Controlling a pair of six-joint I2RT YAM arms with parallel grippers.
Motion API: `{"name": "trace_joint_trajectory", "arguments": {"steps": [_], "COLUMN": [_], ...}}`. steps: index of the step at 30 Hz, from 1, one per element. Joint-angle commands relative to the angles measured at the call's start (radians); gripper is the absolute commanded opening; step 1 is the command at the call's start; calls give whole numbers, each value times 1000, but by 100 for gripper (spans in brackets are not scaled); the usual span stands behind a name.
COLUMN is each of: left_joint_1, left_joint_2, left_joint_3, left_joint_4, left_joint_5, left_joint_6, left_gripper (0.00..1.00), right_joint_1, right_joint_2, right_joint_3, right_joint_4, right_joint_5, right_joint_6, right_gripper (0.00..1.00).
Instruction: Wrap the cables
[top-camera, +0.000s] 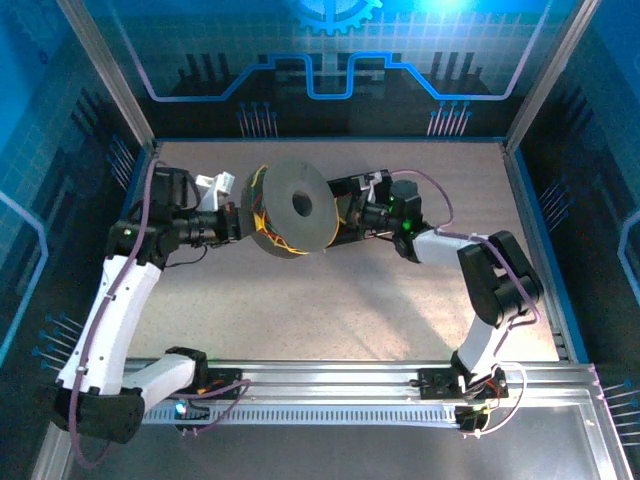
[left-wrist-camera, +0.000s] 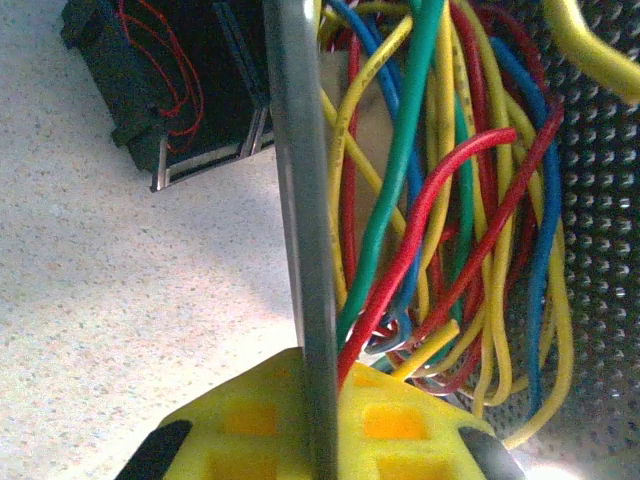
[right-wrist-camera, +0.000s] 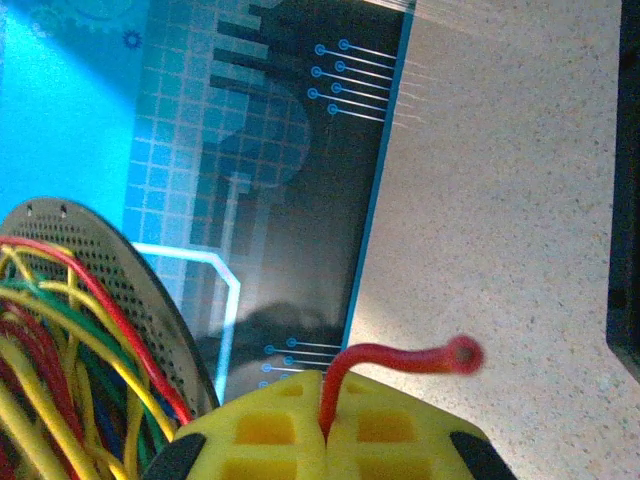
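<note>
While the left claw (left-wrist-camera: 322, 415) clamped the spool (top-camera: 300, 207) by its rim (left-wrist-camera: 300, 200), the cables (left-wrist-camera: 440, 230) lay bunched on the spool's core. On the spool's opposite side, the right claw (right-wrist-camera: 325, 425) pinched a red cable end (right-wrist-camera: 400, 358) that pointed away from the spool, so the right arm looked best placed to wind it in.

The cables (left-wrist-camera: 400, 160), at the right of the left wrist view, are red, yellow, green and blue. The spool (top-camera: 300, 205) is dark grey with fine dotted perforations. The left end effector (left-wrist-camera: 322, 405) and right end effector (right-wrist-camera: 325, 435) have yellow waffle-grid pads. The surface (top-camera: 330, 300) is speckled beige, and the walls (top-camera: 60, 180) are blue with grid and circuit lines.
</note>
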Motion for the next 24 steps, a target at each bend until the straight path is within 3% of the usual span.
{"name": "trace_joint_trajectory", "arguments": {"steps": [1, 9, 14, 20, 24], "left_joint_1": [-68, -154, -173, -173, -173], "left_joint_2": [-49, 32, 62, 54, 37], "left_joint_3": [84, 115, 125, 132, 139], "left_joint_4": [-57, -110, -131, -118, -112], "left_joint_5": [75, -118, -236, -220, -209], "left_joint_6": [120, 169, 176, 176, 177], "left_gripper": [0, 0, 0, 0, 0], "right_joint_1": [-82, -86, -86, -87, -107], "right_joint_2": [7, -106, -158, -252, -296], "right_joint_3": [64, 99, 76, 40, 38], "right_joint_4": [-102, -188, -123, -279, -394], "right_joint_5": [57, 6, -96, -101, -88], "right_joint_6": [14, -78, -92, -251, -321], "right_gripper": [0, 0, 0, 0, 9]}}
